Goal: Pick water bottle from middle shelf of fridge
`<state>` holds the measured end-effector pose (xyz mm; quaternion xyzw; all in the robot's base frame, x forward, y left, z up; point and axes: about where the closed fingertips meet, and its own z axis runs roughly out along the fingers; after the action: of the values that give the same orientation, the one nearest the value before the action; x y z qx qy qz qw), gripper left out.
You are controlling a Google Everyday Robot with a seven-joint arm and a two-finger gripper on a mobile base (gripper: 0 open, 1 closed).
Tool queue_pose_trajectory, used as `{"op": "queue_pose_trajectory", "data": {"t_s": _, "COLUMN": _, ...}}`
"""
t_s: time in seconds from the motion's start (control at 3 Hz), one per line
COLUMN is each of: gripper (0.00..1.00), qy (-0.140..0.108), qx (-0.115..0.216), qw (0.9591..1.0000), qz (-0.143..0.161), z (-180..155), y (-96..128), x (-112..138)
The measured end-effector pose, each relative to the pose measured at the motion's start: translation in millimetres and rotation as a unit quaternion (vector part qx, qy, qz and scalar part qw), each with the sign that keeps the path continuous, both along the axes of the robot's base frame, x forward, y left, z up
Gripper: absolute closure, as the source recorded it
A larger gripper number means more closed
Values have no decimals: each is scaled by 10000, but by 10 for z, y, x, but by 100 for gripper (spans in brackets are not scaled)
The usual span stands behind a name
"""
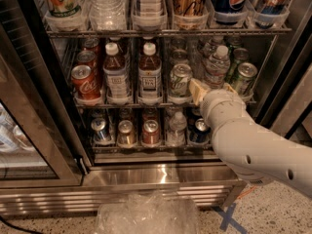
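The water bottle [216, 65], clear and ribbed with a white cap, stands upright in the right part of the middle shelf [122, 103] of the fridge [161, 172]. My gripper [213, 89] is at the shelf's front edge, directly in front of the bottle's base. Its beige fingers [197, 91] are spread, one on each side of the bottle's lower part, and I cannot tell whether they touch it. The white arm [258, 147] comes in from the lower right and hides the bottle's bottom.
Two brown tea bottles [149, 73] and a red cola can [83, 82] stand left of the bottle, silver-green cans [180, 80] on both sides. Small cans [150, 133] fill the rack below. The closed glass door [29, 145] is at left. Crumpled clear plastic [146, 213] lies on the floor.
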<state>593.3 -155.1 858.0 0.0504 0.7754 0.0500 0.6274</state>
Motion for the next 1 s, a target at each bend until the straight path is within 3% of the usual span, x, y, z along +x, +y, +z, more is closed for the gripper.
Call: {"op": "queue_pose_trajectory", "data": {"t_s": 1.0, "gripper": 36, "qy": -222, "qx": 101, "qw": 9991, "qz": -340, "z": 3, "y": -172, "x": 274}}
